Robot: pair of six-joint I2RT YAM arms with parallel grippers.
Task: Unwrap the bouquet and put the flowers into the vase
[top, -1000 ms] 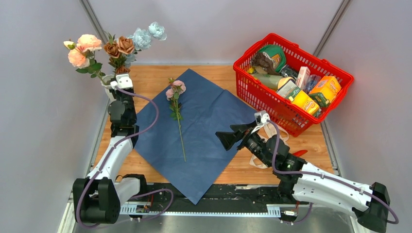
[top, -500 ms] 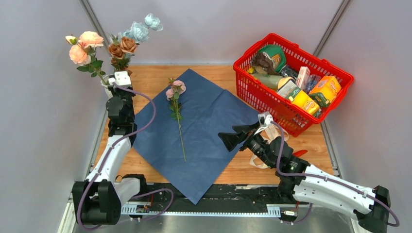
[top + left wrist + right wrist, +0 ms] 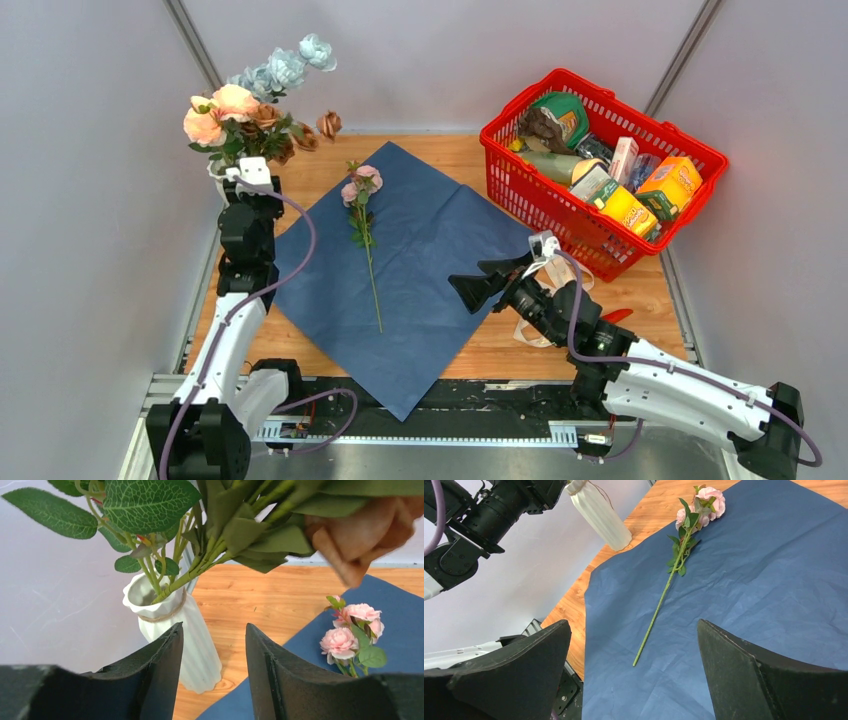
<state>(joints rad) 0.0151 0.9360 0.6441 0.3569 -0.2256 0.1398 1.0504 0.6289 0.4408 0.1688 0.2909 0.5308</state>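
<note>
Wooden tabletop (image 3: 470, 150) carries a flat blue paper sheet (image 3: 440, 250) with one pink stem (image 3: 368, 260) lying on it; the other flowers (image 3: 245, 110) stand in the white vase (image 3: 200, 645) at the far-left corner. Just beside the vase, the left gripper (image 3: 213, 627) has its fingers parted and empty, while the right gripper (image 3: 633, 625) hangs spread wide over the sheet.
</note>
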